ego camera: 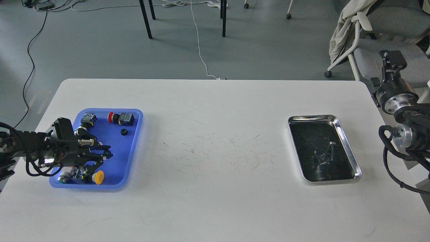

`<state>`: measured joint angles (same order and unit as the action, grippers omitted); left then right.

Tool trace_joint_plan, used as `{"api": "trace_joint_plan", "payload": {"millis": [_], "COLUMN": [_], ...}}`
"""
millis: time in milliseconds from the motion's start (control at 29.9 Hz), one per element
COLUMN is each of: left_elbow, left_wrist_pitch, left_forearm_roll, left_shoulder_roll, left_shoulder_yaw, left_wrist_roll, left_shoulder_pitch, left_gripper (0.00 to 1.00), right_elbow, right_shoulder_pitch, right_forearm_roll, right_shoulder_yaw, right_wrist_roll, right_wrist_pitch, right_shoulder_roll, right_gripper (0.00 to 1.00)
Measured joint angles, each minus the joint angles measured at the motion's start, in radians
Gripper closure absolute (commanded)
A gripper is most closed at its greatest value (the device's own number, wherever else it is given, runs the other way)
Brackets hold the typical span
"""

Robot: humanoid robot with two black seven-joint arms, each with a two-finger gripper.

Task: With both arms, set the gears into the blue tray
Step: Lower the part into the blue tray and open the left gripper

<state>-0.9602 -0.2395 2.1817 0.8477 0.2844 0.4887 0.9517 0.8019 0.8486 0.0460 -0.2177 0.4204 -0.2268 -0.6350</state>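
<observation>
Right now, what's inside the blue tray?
In the blue tray: one gear, a red push-button, a yellow one, two more partly seen. The left pincer covers the middle; anything beneath is hidden.

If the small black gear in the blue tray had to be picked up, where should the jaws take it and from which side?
The gear appears to lie flat on the floor of the blue tray, so come straight down and pinch across its toothed rim. It sits apart from the red-capped switch behind it, leaving room on both sides.

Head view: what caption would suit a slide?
Left gripper hovers over the blue tray holding switches and one gear.
</observation>
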Motion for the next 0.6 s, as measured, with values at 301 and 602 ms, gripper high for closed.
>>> {"api": "trace_joint_plan", "payload": {"millis": [301,602], "left_elbow": [0.001,0.002], "left_wrist_pitch": [0.000,0.000], "left_forearm_roll": [0.000,0.000], "left_shoulder_roll": [0.010,0.014], "left_shoulder_yaw": [0.003,0.002], "left_wrist_roll": [0.000,0.000], "left_shoulder_pitch": [-0.002,-0.001], "left_gripper": [0.65,0.52], "right_elbow": [0.000,0.001], "right_shoulder_pitch": [-0.001,-0.002], "right_forearm_roll": [0.000,0.000], "right_shoulder_yaw": [0.000,0.000], "right_wrist_roll": [0.000,0.001], "right_wrist_pitch": [0.000,0.000], "right_shoulder_roll": [0.000,0.000], "right_gripper": [0.04,0.04]}}
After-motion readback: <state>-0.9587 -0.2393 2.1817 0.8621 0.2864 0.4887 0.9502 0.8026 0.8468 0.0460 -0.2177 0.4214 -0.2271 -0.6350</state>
